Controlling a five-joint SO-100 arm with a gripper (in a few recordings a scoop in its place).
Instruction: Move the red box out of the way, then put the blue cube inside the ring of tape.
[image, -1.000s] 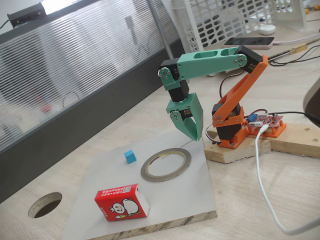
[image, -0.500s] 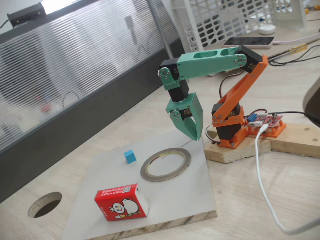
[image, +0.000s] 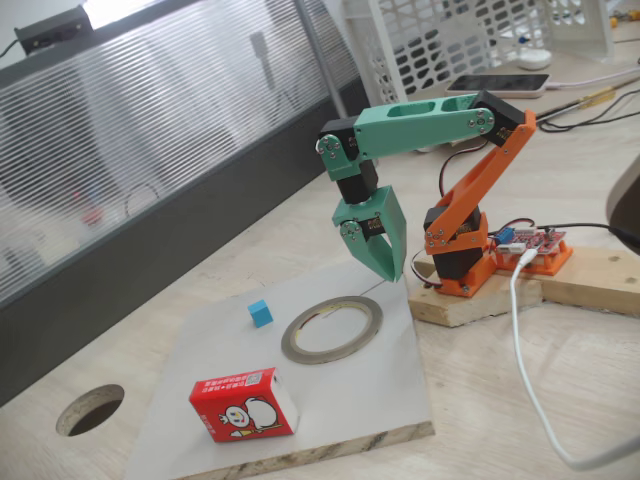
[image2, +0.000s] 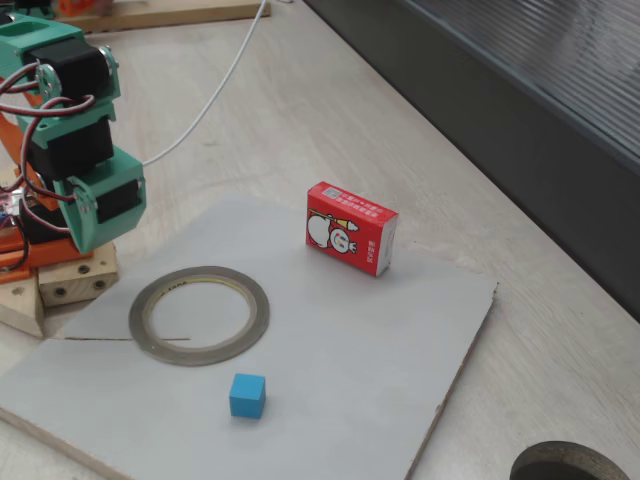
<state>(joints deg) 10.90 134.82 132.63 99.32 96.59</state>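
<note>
The green end effector (image: 381, 262) hangs clenched and empty above the board's (image: 380, 390) far edge; the blue cube (image: 260, 313) sits just outside the ring of tape (image: 332, 330); the red box (image: 243, 404) stands well apart near the board's front edge.

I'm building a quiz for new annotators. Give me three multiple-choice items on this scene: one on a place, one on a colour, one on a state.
1. Where is the tiny bright-blue cube?
A. inside the tape ring
B. on the grey board, outside the ring
C. on the red carton

2. What colour is the gripper?
A. green
B. orange
C. white

3. What is the gripper doing?
A. holding the cube
B. pressing the carton
C. hanging empty above the board

Answers:
1 B: the flat grey-metallic tape ring has an empty centre, with the cube beside it.
2 A: only the arm's base and lower link are orange.
3 C: nothing is between its fingers; the small red carton stands apart.
</note>
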